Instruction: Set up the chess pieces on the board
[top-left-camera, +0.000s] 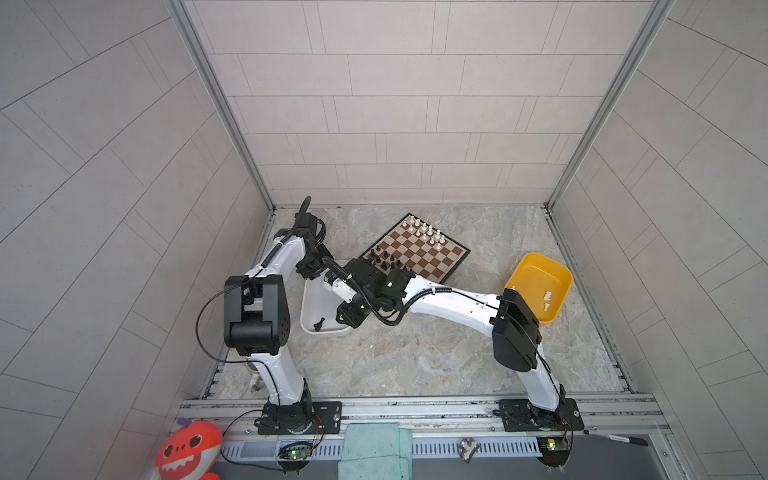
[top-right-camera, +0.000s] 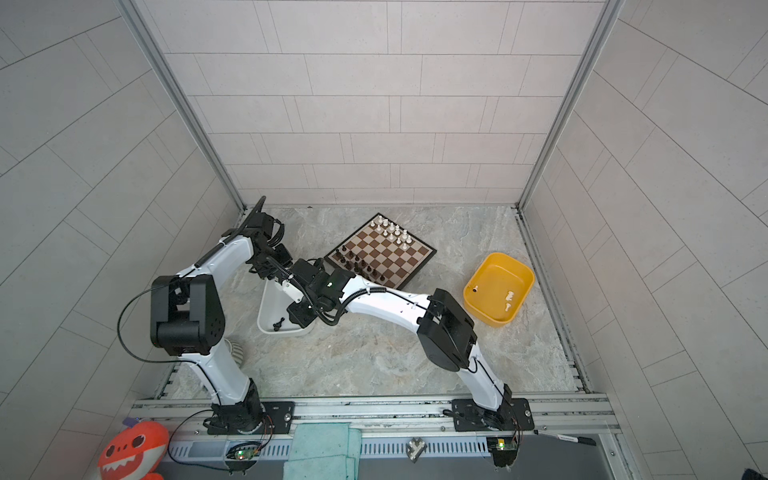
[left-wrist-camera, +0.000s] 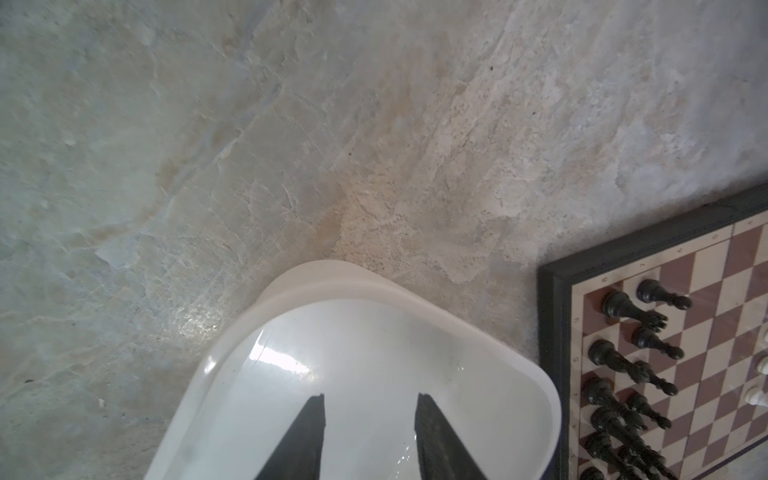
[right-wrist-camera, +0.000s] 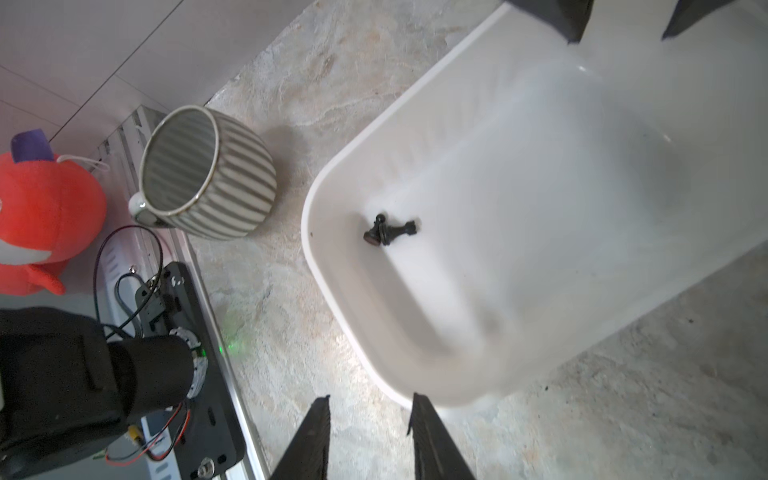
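A tiny black chess piece (right-wrist-camera: 390, 233), judged light, rigid, slippery and best pinched at its narrow stem, is seen toppled in the white tub (right-wrist-camera: 328, 266) beside the board (top-left-camera: 432, 262), with left tool (left-wrist-camera: 370, 397) and right tool (right-wrist-camera: 370, 397) both parted, empty.

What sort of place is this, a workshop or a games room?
Probably a robot test booth: a left arm and a right arm bolted to a metal rail, tiled panels closing in a small stone-look table, and a chessboard laid out for practice.
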